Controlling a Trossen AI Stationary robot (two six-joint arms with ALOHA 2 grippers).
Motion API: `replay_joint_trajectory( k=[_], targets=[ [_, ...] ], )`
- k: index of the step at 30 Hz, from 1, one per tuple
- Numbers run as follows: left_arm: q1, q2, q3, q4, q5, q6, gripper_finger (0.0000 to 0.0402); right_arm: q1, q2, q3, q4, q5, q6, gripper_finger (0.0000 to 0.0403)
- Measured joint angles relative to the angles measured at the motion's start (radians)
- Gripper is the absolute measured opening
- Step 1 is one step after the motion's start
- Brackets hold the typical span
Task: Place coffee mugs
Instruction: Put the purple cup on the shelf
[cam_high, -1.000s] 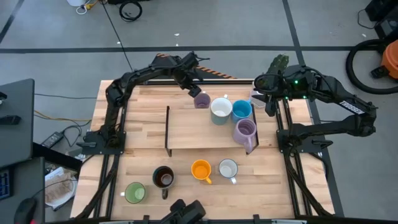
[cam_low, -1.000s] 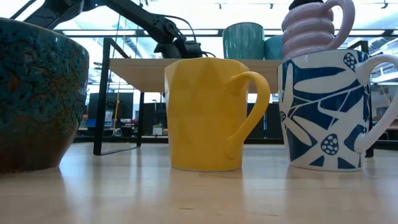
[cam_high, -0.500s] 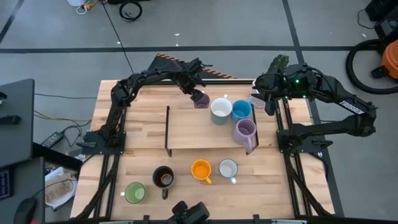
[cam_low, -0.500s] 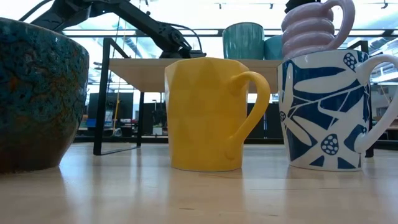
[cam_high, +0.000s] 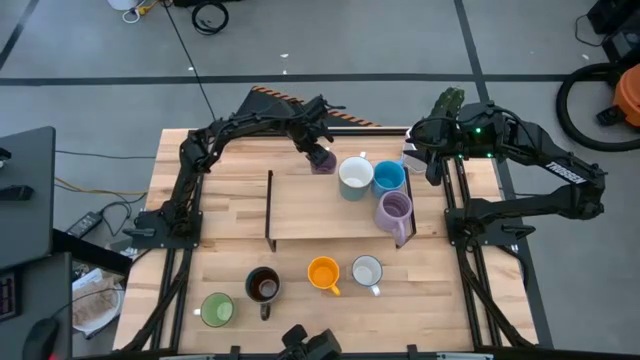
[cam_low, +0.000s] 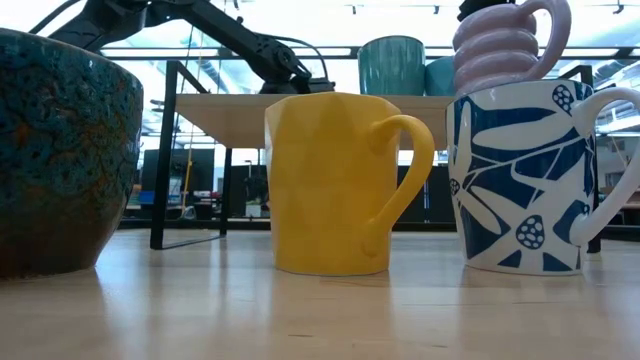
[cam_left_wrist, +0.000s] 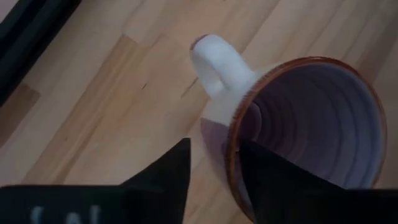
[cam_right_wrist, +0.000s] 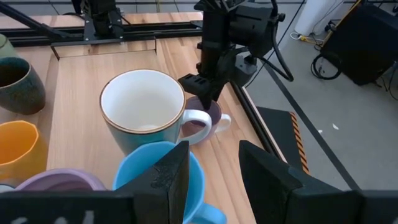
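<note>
On the wooden table (cam_high: 230, 210), seen from above, a green mug (cam_high: 217, 310) sits at the near left edge, with a dark brown-black mug (cam_high: 263, 286) just to its right, then an orange mug (cam_high: 323, 273) and a white mug with blue leaf patterns (cam_high: 366, 272) side by side along the front. Farther back, a raised wooden shelf (cam_high: 320, 210) on a dark frame holds three mugs at its rear right: a white mug with a teal outside (cam_high: 355, 177), a blue mug (cam_high: 388, 177) just beside it, and a ribbed purple mug (cam_high: 394, 211) nearer the front; a small lavender mug stands on the table behind the shelf. The left gripper (cam_high: 320, 152) is down on the small lavender mug; the wrist camera shows one dark finger inside the brown rim (cam_left_wrist: 231, 149) and the other outside the wall, below the handle (cam_left_wrist: 214, 62), the pair narrowed about that wall, though the pictures do not settle whether the wall is actually clamped. The right gripper (cam_high: 432, 165) waits off the shelf's right rear corner, its fingers (cam_right_wrist: 171, 174) parted with nothing between them, looking across the blue and white mugs toward the other arm
</note>
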Motion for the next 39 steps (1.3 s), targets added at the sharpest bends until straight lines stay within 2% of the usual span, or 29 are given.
replay_joint_trajectory(
  k=[11,19,24,33,39],
  targets=[
    [0.0,0.0,-0.002,0.002,-0.001,0.01,0.0021,0.0,0.0,0.0,0.003,0.0,0.0,0.0146],
    [-0.001,0.0,-0.001,0.003,-0.003,0.01,0.0021,0.0,0.0,0.0,0.003,0.0,0.0,0.0146],
    [0.002,-0.001,0.054,-0.022,-0.012,0.028,0.0021,0.0,0.0,0.0,0.003,0.0,0.0,0.0146],
    [0.002,-0.002,0.264,-0.15,-0.169,0.093,0.0021,0.0,0.0,0.0,0.003,0.0,0.0,0.0146],
    [0.002,-0.003,0.433,-0.277,-0.185,0.097,0.0021,0.0,0.0,0.0,0.004,0.0,0.0,0.0146]
  ],
)
